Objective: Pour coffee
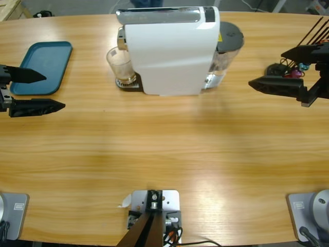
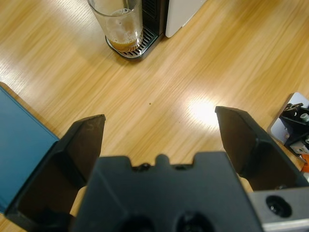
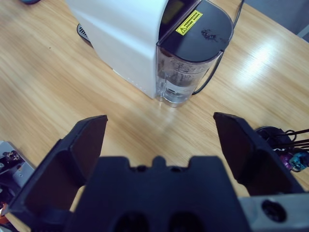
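Evidently the glass [image 1: 121, 66] sits on the drip grate under the machine [image 1: 172, 49] spout to catch what looks like a little coffee, while the left tool [image 1: 38, 91] by the tray [image 1: 38, 67] and right tool [image 1: 272, 69] gape empty, well apart.

The left claw [image 1: 36, 91] reaches in from the left edge of the high view, its two black jaws spread wide apart and pointing toward the middle of the table [image 1: 164, 154], with nothing between them. The right claw [image 1: 272, 68] enters from the right edge, level with its partner, its jaws likewise parted and empty, aimed inward. Both wrist views look down along gaping jaws onto bare wood, the black body of each claw filling the lower frame. The two claws sit well apart, at opposite ends of the table.
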You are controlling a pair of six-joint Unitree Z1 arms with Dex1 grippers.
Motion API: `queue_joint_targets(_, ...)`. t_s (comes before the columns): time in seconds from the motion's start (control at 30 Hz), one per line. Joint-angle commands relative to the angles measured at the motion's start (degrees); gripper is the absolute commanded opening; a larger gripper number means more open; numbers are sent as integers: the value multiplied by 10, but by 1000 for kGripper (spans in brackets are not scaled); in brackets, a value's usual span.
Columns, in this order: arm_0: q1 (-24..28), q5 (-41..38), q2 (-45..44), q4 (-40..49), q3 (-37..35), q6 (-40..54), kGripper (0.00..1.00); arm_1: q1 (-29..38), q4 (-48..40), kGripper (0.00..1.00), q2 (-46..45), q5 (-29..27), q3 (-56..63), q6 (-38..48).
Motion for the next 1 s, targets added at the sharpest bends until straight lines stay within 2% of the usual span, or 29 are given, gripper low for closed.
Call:
queue_joint_targets(0.03, -4, 4, 36, -15, 19, 14, 996, -3, -4, 1000, -3, 10, 28, 8)
queue_joint_targets(0.57, -4, 0, 111, -132, 37, 73, 996, -2, -7, 1000, 26, 9, 30, 11)
queue_joint_targets(0.77, 13, -1, 133, -183, 51, 94, 996, -3, -8, 1000, 38, 7, 30, 11)
queue_joint_targets(1.0, 23, -9, 172, -239, 52, 133, 991, -3, -6, 1000, 41, -15, 30, 10)
